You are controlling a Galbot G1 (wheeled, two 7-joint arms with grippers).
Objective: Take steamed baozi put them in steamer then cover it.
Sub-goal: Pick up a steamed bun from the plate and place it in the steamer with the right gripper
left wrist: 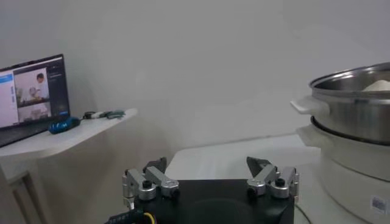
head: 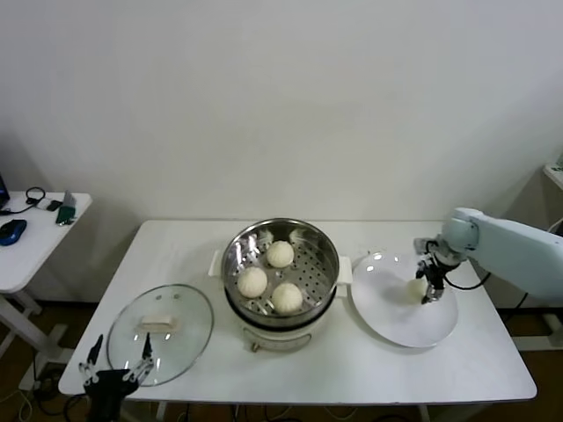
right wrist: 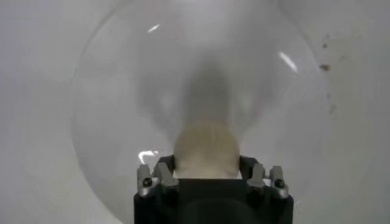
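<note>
Our right gripper has its jaws clamped on the last baozi over the white plate. Three buns sit in the steamer; the cover lies by the surface's front-left edge, where our left gripper hovers, jaws apart.

Right arm: pale blue-white smooth shell, rounded joint, black cable looped beneath. Right gripper, left gripper: black body, silver metal finger links, dark screws, black tips
</note>
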